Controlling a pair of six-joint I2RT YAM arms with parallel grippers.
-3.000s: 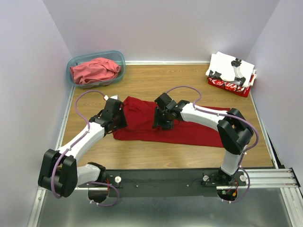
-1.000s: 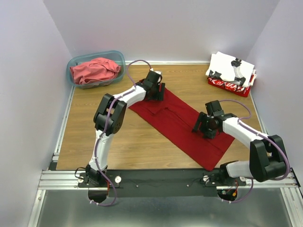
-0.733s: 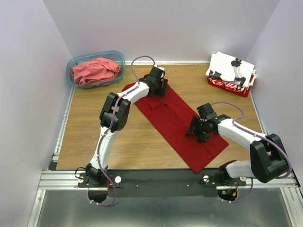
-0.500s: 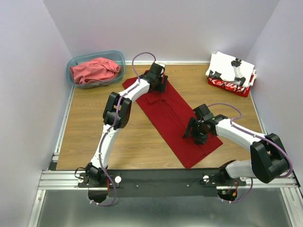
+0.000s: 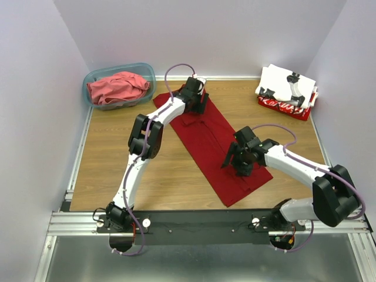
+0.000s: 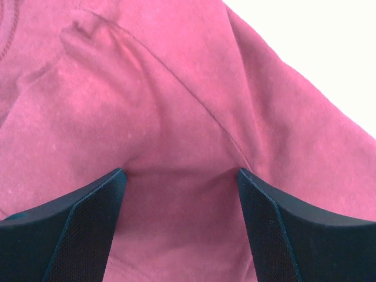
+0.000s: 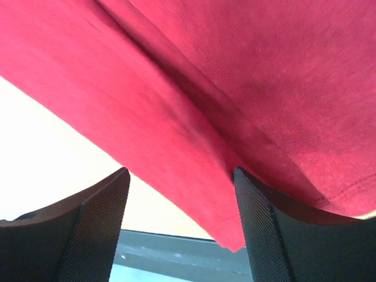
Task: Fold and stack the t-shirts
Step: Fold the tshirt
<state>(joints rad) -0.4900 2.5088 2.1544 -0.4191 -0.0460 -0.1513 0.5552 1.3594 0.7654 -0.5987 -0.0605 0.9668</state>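
Deep red t-shirt (image 5: 208, 138) is lying flat, diagonal across the table (image 5: 111, 158). Left gripper (image 5: 194, 101) is pressing on its far end, jaws spread wide, cloth puckering between the fingers (image 6: 88, 229). Right gripper (image 5: 237, 163) is resting on the near end, also wide. Coral-red shirt (image 5: 117, 87) is sitting in the teal tub (image 5: 150, 75)

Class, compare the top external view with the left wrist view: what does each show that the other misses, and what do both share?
Only top external: the teal tub holding a coral-red shirt, the folded stack at the far right, the right gripper. Only left wrist: mesh on the finger pads and a seam close up. Both: the deep red shirt beneath the open left gripper.
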